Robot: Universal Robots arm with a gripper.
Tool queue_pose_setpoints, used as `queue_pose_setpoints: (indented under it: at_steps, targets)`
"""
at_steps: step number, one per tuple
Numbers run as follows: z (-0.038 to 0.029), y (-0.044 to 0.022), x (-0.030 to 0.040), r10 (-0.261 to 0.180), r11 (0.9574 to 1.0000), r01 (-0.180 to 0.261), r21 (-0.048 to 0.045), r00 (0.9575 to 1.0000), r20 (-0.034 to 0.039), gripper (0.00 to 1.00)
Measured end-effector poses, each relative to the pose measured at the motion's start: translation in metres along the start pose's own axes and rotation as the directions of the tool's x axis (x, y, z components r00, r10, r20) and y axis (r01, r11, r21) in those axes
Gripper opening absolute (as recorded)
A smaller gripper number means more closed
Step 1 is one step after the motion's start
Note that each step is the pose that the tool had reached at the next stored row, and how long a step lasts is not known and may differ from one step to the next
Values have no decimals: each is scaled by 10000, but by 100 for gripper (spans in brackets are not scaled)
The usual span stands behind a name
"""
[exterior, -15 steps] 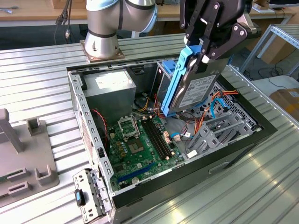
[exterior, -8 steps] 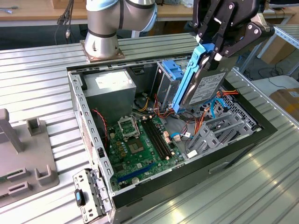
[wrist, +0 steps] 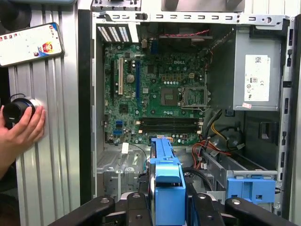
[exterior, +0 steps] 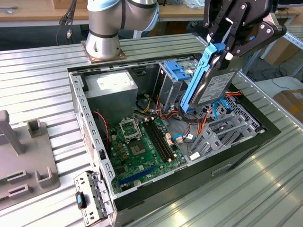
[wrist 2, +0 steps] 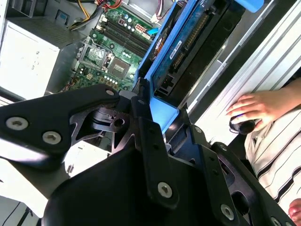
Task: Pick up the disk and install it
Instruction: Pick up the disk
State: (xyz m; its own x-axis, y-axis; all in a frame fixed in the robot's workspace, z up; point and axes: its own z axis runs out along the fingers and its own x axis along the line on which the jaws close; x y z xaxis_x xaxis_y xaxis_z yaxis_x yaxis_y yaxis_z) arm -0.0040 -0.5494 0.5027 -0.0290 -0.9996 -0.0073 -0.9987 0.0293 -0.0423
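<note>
The end effector [exterior: 222,51] grips the disk [exterior: 215,88] by its blue frame above the open case [exterior: 236,152]; likely stiff, weighty, knock-sensitive.

Ribbed aluminium table [exterior: 42,71], loaded.
Directly on it: open computer case [exterior: 189,178], arm base [exterior: 103,49], grey fixture block [exterior: 23,161] at exterior view's left; phone [wrist: 30,44] beside case.

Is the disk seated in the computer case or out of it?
Out. The gripper holds the disk tilted above the open case, not seated.
</note>
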Motion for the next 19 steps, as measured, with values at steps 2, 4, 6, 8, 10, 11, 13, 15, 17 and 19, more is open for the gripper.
queue_pose_setpoints:
  at_steps: [2, 4, 6, 8, 10, 11, 13, 15, 17, 19]
  targets:
    - [0, -1, 0, 0, 10000, 0, 0, 10000, 1, 37]
    - [2, -24, -1, -1, 10000, 1, 0, 10000, 2, 37]
    - [4, -70, -2, 0, 10000, 0, 0, 10000, 1, 37]
    - [6, -126, -4, 0, 10000, 0, 0, 10000, 0, 37]
    - [8, -152, -4, -1, 10000, 1, 0, 10000, 2, 37]
    - [8, -155, 14, 0, 10000, 0, 0, 10000, 2, 37]
    - [7, -158, 103, 0, 10000, 0, 0, 10000, 2, 37]
    - [6, -160, 164, 0, 10000, 0, 0, 10000, 1, 37]
    - [6, -164, 288, 0, 10000, 0, 0, 10000, 0, 37]
    - [7, -164, 314, 2, 10000, -2, 0, 10000, 1, 37]
